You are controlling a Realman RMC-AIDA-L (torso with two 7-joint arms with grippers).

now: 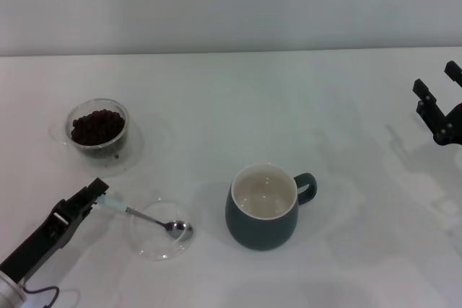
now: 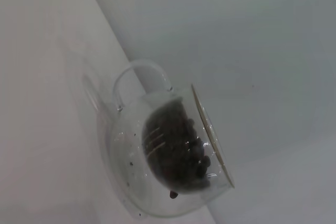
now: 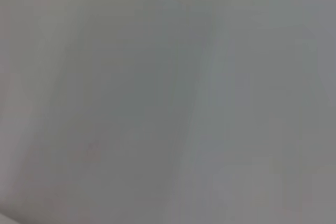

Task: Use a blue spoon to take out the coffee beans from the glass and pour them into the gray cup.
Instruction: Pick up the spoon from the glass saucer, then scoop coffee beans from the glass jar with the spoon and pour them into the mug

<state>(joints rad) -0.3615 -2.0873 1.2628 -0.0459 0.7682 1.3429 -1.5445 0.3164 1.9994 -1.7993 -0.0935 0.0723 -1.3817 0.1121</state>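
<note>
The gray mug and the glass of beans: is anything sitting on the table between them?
In the head view, nothing lies on the direct line from glass to mug; the table there is bare. The spoon and its saucer lie nearer the robot.

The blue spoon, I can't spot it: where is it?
In the head view, the blue spoon lies front-left, bowl in the saucer, handle at the left gripper.

You have a white table (image 1: 238, 99) filling the scene, with a plain pale wall (image 1: 231, 5) behind its far edge. Near your front left lies a flat clear glass saucer (image 1: 153, 244); a clear glass of beans sits farther back left.
</note>
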